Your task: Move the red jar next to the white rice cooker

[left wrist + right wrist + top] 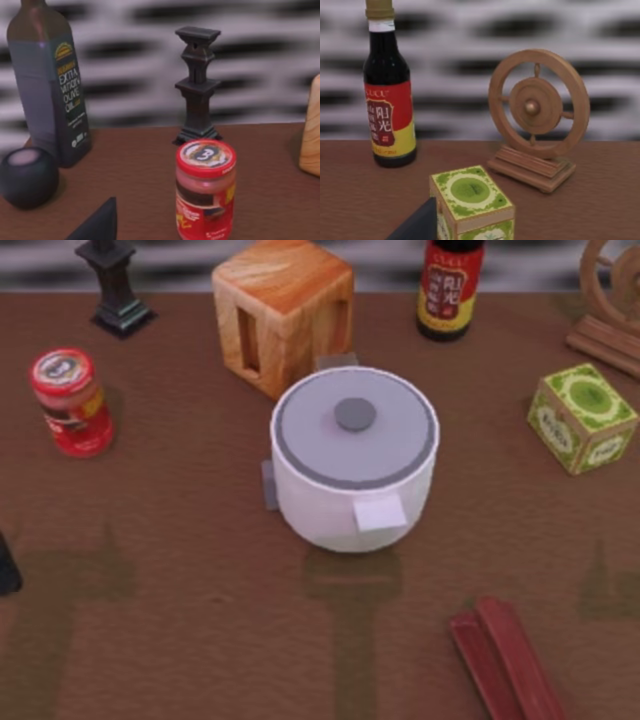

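The red jar point(72, 402) stands upright at the table's left side, well apart from the white rice cooker point(355, 455) in the middle. In the left wrist view the red jar point(205, 192) is close ahead, with one dark finger point(102, 220) of my left gripper off to its side, not touching it. My left gripper point(5, 565) barely shows at the top view's left edge, nearer the front than the jar. My right gripper is out of the top view; its wrist view shows one dark finger point(422, 222) beside a green box point(472, 202). Both hold nothing.
A wooden cube point(283, 312) stands just behind the cooker. Along the back are a dark pedestal point(112, 285), a dark sauce bottle point(449, 285) and a wooden wheel ornament point(610, 300). The green box point(582, 417) sits right, red sticks point(505, 660) front right. An olive oil bottle point(50, 85) and dark ball point(27, 176) stand left.
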